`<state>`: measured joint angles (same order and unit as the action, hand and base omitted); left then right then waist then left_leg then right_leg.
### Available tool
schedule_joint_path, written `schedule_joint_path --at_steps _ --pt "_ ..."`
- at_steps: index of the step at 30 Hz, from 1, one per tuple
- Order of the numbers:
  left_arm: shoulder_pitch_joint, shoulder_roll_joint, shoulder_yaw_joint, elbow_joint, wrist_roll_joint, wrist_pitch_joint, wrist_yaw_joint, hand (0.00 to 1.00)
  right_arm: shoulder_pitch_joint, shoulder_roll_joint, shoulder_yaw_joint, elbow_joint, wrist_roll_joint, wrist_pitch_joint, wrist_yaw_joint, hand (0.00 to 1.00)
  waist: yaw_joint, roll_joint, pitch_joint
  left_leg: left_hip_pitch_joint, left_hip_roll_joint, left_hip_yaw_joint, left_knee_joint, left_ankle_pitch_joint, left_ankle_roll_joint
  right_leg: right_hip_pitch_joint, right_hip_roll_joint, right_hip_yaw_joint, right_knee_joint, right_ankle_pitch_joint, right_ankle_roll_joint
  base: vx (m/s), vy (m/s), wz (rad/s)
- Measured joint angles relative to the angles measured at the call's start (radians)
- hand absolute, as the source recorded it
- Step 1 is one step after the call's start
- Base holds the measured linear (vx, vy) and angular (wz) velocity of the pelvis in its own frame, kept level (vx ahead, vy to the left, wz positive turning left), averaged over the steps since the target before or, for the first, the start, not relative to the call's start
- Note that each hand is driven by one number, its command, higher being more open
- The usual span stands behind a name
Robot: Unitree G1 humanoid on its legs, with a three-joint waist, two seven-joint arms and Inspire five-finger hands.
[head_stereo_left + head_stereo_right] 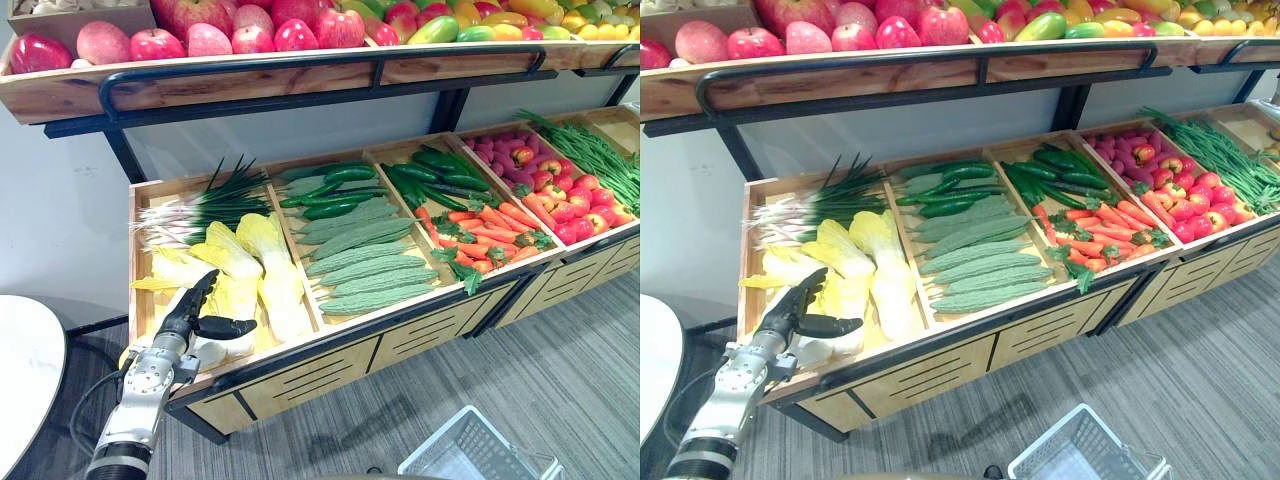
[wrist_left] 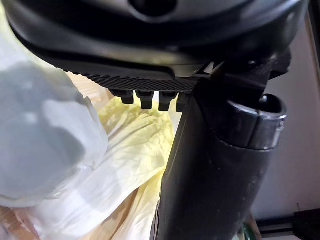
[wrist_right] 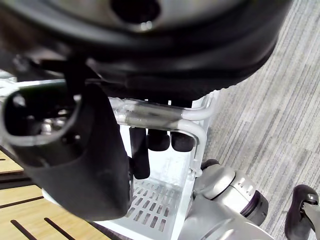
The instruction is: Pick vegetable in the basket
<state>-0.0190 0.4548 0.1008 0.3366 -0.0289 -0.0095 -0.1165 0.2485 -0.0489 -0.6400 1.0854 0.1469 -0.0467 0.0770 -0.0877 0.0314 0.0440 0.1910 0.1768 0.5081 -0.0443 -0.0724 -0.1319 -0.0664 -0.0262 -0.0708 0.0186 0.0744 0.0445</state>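
Several pale yellow napa cabbages [image 1: 268, 262] lie in the leftmost bin of the wooden produce stand [image 1: 330, 340]. My left hand [image 1: 190, 322] rests at that bin's front corner, open, its fingers stretched up over the nearest cabbage [image 2: 135, 145] and its thumb [image 2: 210, 175] spread to the side. The white plastic basket [image 1: 468, 450] hangs low in front of the stand. My right hand [image 3: 95, 170] is shut on the basket's handle [image 3: 165, 116], with its fingers [image 3: 160, 141] curled round the bar.
Spring onions [image 1: 200, 205] lie behind the cabbages. To the right, the bins hold green gourds and cucumbers [image 1: 365, 255], carrots [image 1: 485, 235], red apples [image 1: 545, 185] and green beans [image 1: 600, 155]. Apples [image 1: 250, 35] and other fruit fill the upper shelf. A white round table [image 1: 25, 370] stands at left.
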Motion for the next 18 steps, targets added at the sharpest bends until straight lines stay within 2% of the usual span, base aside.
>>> schedule_joint_path --at_steps 5,12,18 --pt "0.003 -0.013 0.000 0.000 0.002 0.001 -0.004 1.00 -0.005 -0.002 0.002 -0.011 0.000 -0.004 0.000 0.00 0.000 0.018 0.011 -0.001 0.002 0.003 0.000 -0.001 -0.001 -0.001 0.003 0.003 -0.004 0.000 0.000 0.00 -0.003 -0.01" --pt "-0.007 -0.009 -0.001 0.006 0.023 0.003 -0.016 1.00 -0.021 -0.005 0.042 -0.026 0.000 -0.009 0.000 0.00 -0.002 0.030 0.017 -0.028 0.006 0.023 0.017 -0.009 -0.006 -0.033 0.013 0.021 -0.001 0.004 -0.004 -0.02 -0.023 -0.08" --pt "-0.100 0.024 -0.026 0.113 0.041 0.010 -0.013 1.00 -0.038 -0.024 0.088 -0.053 -0.001 -0.016 -0.001 0.00 -0.006 0.061 0.041 -0.044 0.008 0.065 0.021 -0.010 -0.008 -0.080 0.025 0.059 0.017 0.006 -0.007 -0.02 -0.023 -0.20"
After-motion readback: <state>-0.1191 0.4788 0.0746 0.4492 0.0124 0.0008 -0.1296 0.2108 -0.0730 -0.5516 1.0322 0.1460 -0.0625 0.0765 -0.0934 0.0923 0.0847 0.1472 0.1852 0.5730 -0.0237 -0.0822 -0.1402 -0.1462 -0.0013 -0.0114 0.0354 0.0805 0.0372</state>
